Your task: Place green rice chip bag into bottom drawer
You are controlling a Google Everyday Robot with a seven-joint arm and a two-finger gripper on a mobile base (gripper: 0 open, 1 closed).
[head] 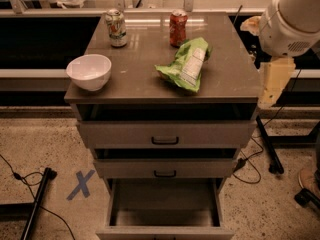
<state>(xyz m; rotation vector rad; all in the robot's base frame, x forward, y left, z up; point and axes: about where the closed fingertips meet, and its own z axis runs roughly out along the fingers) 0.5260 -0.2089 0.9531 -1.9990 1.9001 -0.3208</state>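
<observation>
The green rice chip bag (184, 65) lies flat on the cabinet top, right of centre, with its white label panel facing up. The bottom drawer (165, 204) is pulled out, and the part of its inside that shows is bare. My gripper (271, 84) hangs at the right edge of the cabinet top, under the white arm joint (292, 19). It is to the right of the bag, does not touch it, and holds nothing that I can see.
A white bowl (89, 71) sits at the front left of the top. A green-and-white can (115, 28) and a red can (177, 28) stand at the back. The two upper drawers (165, 135) are slightly ajar. Cables and a blue X mark (80, 184) lie on the floor.
</observation>
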